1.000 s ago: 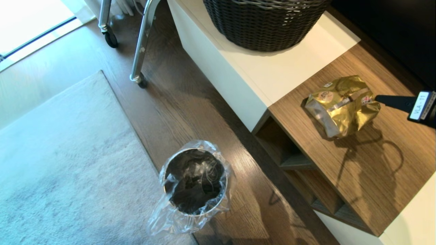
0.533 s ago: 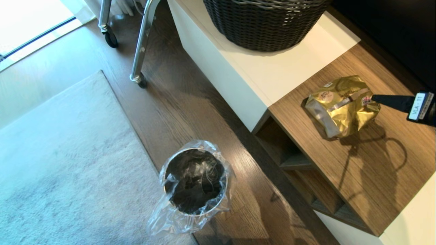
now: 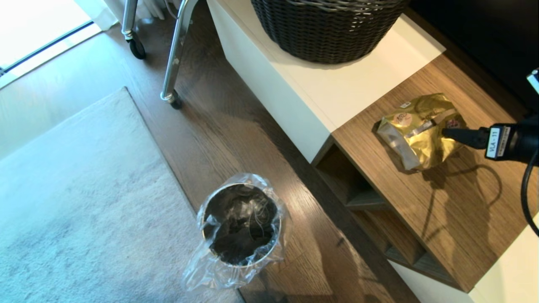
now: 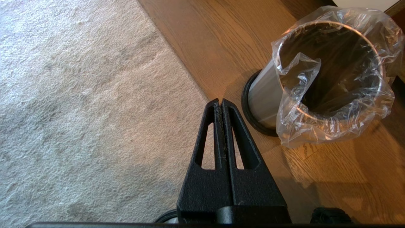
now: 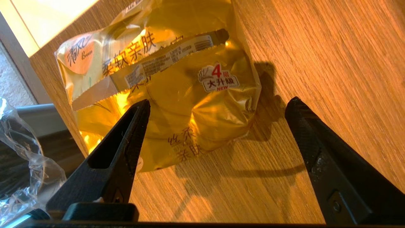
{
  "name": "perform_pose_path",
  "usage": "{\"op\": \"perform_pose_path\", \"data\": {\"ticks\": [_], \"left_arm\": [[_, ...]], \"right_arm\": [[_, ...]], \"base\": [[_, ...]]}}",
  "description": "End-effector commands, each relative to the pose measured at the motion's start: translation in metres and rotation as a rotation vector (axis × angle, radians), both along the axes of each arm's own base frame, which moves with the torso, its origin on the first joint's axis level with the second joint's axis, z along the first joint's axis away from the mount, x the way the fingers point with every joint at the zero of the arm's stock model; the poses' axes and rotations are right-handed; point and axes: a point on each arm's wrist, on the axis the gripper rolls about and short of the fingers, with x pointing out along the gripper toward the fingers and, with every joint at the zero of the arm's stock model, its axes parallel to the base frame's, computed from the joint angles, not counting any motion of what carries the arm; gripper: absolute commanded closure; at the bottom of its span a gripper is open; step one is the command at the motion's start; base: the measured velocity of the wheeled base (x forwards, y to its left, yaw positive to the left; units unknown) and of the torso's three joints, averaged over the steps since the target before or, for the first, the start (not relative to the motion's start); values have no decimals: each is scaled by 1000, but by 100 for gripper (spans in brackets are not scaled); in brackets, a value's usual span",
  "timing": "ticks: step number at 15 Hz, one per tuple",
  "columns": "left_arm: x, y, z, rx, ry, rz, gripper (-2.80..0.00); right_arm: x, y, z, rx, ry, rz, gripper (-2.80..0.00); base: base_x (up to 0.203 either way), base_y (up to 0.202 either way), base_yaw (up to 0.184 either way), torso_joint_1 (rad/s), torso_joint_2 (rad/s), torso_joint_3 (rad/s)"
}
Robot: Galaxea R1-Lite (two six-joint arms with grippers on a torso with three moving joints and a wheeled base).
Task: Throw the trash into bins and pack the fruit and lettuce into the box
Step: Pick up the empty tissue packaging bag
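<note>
- Head view is showing the gold wrapper (image 3: 421, 130) lying crumpled on the wooden surface (image 3: 454, 219) at the right of the frame, below the white ledge carrying the woven basket (image 3: 328, 29).
- Right gripper (image 5: 218, 110) is reaching in from the right edge of that frame, its fingers (image 5: 126, 139) standing released and wide, grasping nothing; in the right wrist view one finger is lying over the wrapper's lower part and the other is sitting over bare wood beside it.
- Step in hand, as I am judging it, is picking up the wrapper: the fingers should be straddling the puffed middle, so shifting toward the wrapper before clenching looks wise.
- Foil is likely slipping and crinkling, so pinching a raised fold low against the wood should be holding better than catching a loose edge.
- Lined steel bin (image 3: 242, 225) is waiting on the floor at lower centre, well apart from the wrapper.
- Left gripper (image 4: 221, 103) is hanging parked beside the bin, fingers clenched on nothing.
</note>
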Motion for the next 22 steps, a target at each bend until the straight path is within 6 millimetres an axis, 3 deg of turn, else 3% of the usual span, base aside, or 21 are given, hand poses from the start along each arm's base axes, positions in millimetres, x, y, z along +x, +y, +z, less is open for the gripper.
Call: {"op": "perform_pose_path", "data": {"ticks": [1,12,13,22], "left_arm": [[0,0,0,0,-1,0,0],[0,0,0,0,0,1,0],[0,0,0,0,0,1,0],[0,0,0,0,-1,1,0]], "right_arm": [[11,1,-6,-4,3,4,-280],[33,1,-16,-88,-37,24,-280],[35,1,-16,-87,-43,25,0],[32,2,-14,-86,-53,31,0]], "base": [[0,0,0,0,0,0],[0,0,0,0,0,0],[0,0,0,0,0,0],[0,0,0,0,0,0]]}}
